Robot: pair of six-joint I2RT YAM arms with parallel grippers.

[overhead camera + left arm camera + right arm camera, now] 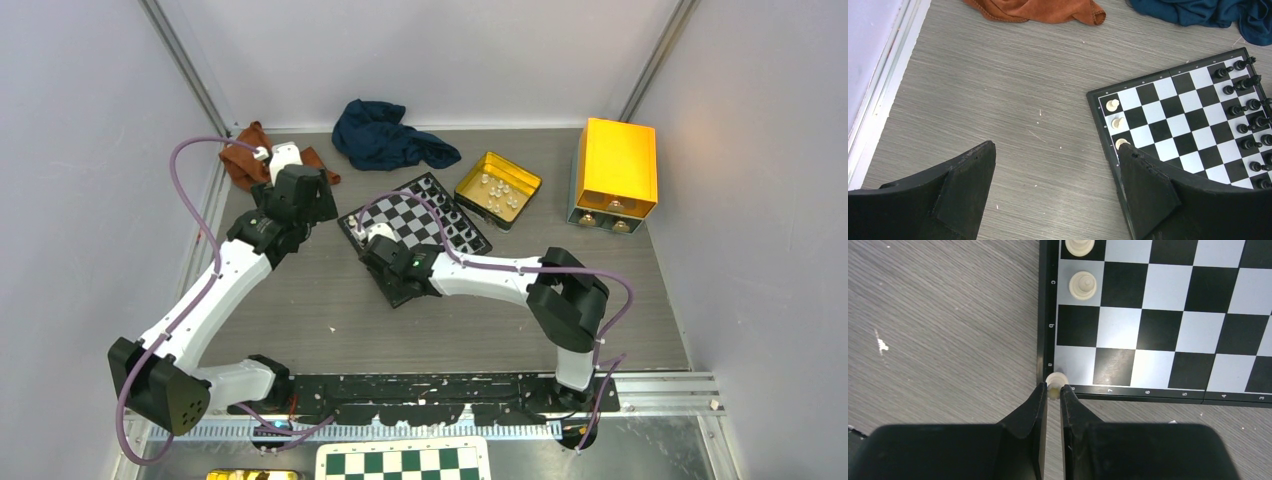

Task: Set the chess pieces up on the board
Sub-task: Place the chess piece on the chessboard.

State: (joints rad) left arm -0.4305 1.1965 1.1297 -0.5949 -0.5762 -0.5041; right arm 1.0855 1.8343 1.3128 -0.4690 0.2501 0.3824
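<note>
From above, a gold tin (pixel 533 184) beside the board (pixel 400 215) on the desk (pixel 300 310) holds pale chess pieces (pixel 500 190). Left wrist: the left claw (pixel 1057 147) gapes empty over bare desk beside the board. Right wrist: the right claw (pixel 1053 390) pinches a white piece (pixel 1053 381) at the board's corner.

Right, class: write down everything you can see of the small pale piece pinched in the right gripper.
The pale piece is tiny, cream-white and smooth, and it looks like plastic. Seen from above, only its round base and part of its narrower body show, so its type cannot be told. The black fingertips of the right gripper pinch it from both sides. It hangs at the corner of the board, over the pale corner square just inside the black rim. Whether its base touches the board cannot be told.
</note>
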